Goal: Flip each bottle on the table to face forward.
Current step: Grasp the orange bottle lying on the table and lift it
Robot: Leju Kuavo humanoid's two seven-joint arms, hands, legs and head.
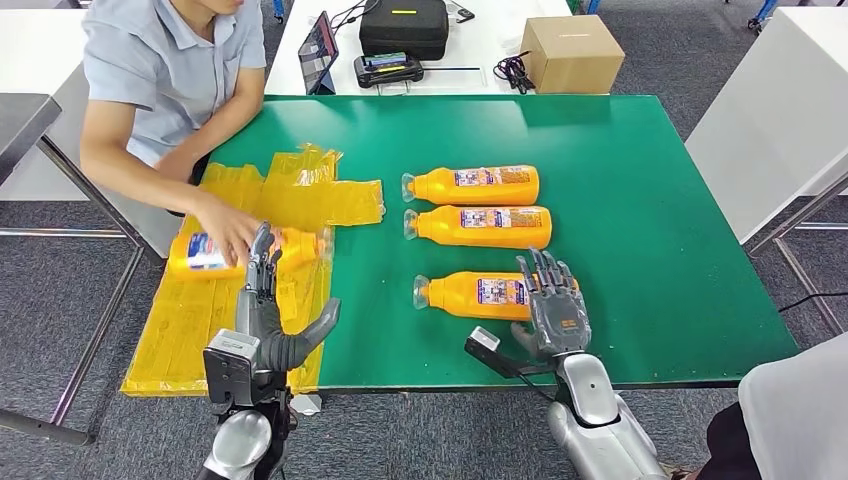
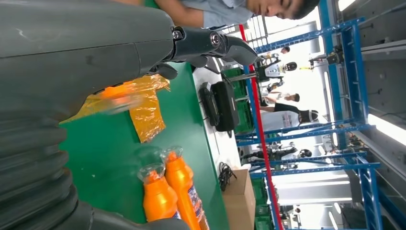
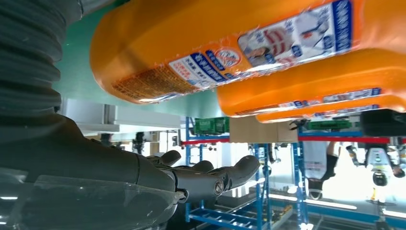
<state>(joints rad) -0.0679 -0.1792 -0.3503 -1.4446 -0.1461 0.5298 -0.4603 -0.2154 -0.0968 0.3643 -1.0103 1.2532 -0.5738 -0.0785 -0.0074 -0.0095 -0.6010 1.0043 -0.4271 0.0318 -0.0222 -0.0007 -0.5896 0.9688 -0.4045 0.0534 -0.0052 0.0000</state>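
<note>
Three orange bottles lie side by side on the green table (image 1: 650,200), caps to the left, labels up: far bottle (image 1: 472,185), middle bottle (image 1: 480,226), near bottle (image 1: 465,294). My right hand (image 1: 552,302) hovers with spread fingers over the near bottle's base end; in the right wrist view its fingers (image 3: 210,177) stand apart from that bottle (image 3: 215,52). A fourth bottle (image 1: 200,253) lies on a yellow plastic sheet (image 1: 290,195) under a person's hand (image 1: 225,225). My left hand (image 1: 262,290) is open, its fingertips well above that bottle.
The person (image 1: 160,70) sits at the table's left corner. Behind the table stand a cardboard box (image 1: 570,52), a black case (image 1: 404,25) and a tablet (image 1: 318,50). A white table (image 1: 780,120) is at the right. The green table's right third is bare.
</note>
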